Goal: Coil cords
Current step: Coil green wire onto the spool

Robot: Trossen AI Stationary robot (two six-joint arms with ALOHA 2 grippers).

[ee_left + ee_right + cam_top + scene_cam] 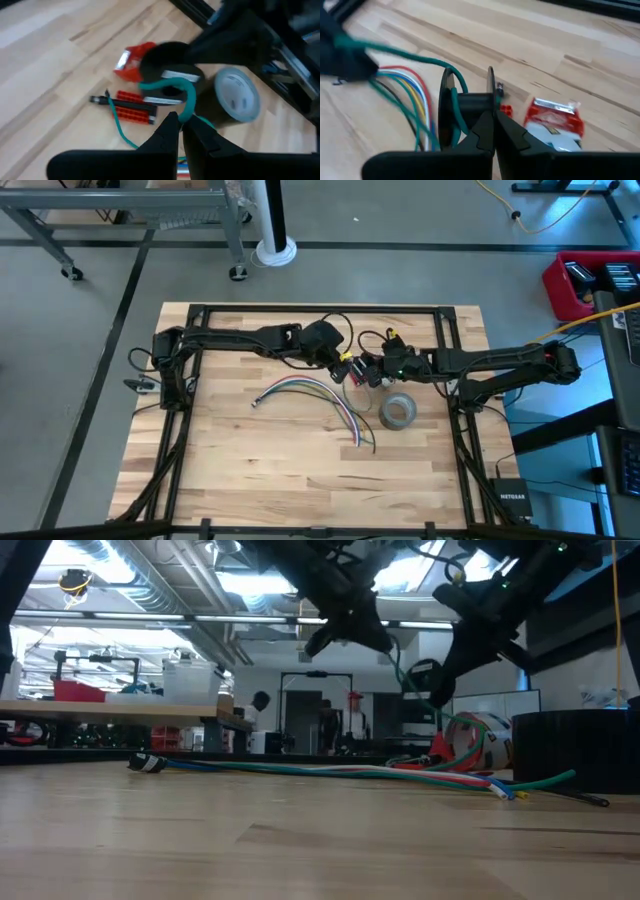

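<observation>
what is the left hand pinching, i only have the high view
Observer: The left hand is shut on the green wire, right at its fingertips.
Operator: where does that wire go
Observer: It loops round a black reel, which the right hand is shut on.
Operator: are they down on the table
Observer: No. The low view shows both hands raised, while the bundle lies flat on the table.
</observation>
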